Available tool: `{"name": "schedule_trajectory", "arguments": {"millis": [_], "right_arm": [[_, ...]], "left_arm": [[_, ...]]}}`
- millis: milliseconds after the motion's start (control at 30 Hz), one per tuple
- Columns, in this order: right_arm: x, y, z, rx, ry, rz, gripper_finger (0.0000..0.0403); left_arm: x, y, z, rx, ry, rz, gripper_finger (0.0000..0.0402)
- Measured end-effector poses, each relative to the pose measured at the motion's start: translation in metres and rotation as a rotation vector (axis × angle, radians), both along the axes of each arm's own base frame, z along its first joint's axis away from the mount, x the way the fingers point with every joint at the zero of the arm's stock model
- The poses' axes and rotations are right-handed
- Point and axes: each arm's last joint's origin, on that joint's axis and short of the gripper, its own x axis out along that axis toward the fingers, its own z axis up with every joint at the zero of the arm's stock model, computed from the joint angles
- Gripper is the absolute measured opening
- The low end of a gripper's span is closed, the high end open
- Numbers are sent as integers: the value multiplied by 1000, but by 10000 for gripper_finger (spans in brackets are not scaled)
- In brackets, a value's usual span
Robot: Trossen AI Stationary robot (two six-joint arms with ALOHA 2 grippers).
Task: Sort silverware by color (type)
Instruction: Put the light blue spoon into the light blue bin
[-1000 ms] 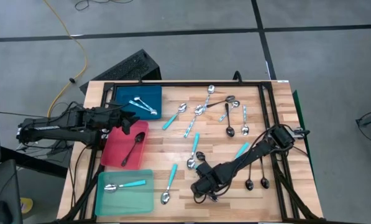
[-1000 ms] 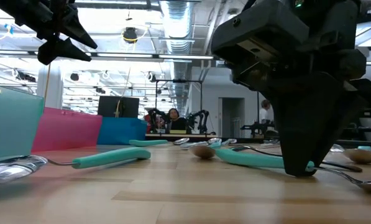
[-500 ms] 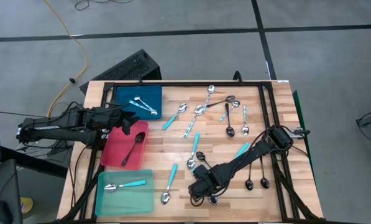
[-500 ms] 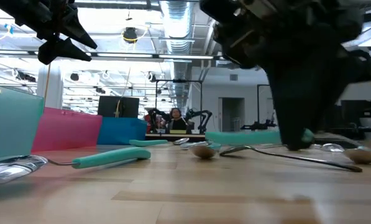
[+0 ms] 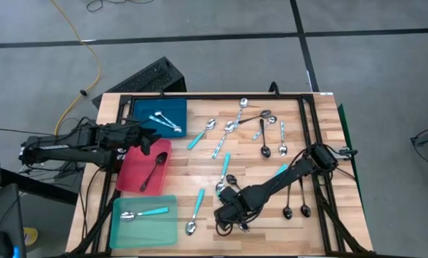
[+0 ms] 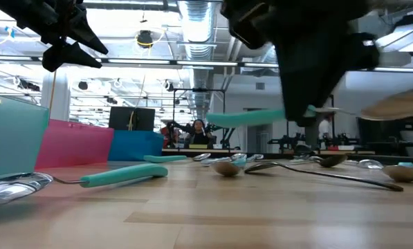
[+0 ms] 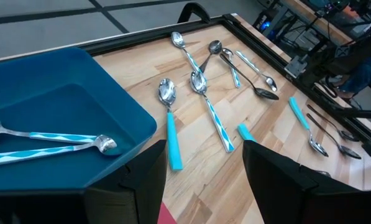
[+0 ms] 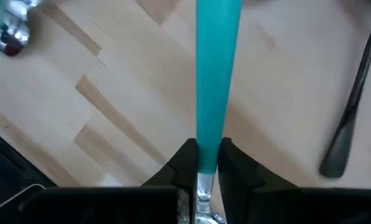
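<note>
In the high view the right gripper (image 5: 224, 213) is drifting toward the teal tray (image 5: 120, 231); in the low view the turquoise-handled spoon (image 6: 251, 118), lately on the table (image 6: 213, 214), is rising clear; the right wrist view shows the fingers (image 8: 186, 163) clenching its neck; the left gripper (image 5: 148, 137), fingers apart, is waiting over the blue tray (image 7: 54, 81).

My right gripper (image 5: 224, 213) holds a turquoise-handled spoon (image 6: 251, 118) above the wooden table (image 5: 321, 129) near its near edge. My left gripper (image 5: 143, 136) hangs at the left, between the blue tray (image 5: 172, 107) and red tray (image 5: 131, 179).
</note>
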Motion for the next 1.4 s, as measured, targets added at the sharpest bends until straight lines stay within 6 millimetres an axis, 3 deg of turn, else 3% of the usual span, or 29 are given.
{"name": "schedule_trajectory", "arguments": {"millis": [300,800,1400], "right_arm": [[13,-12,8,-202,-122,322,67],[33,-27,13,-366,-255,797,67],[72,-66,30,-521,-533,867,66]], "left_arm": [[0,0,0,-1,1,1,195],[-1,0,-2,-8,27,-7,195],[-1,0,-2,-8,26,-7,195]]}}
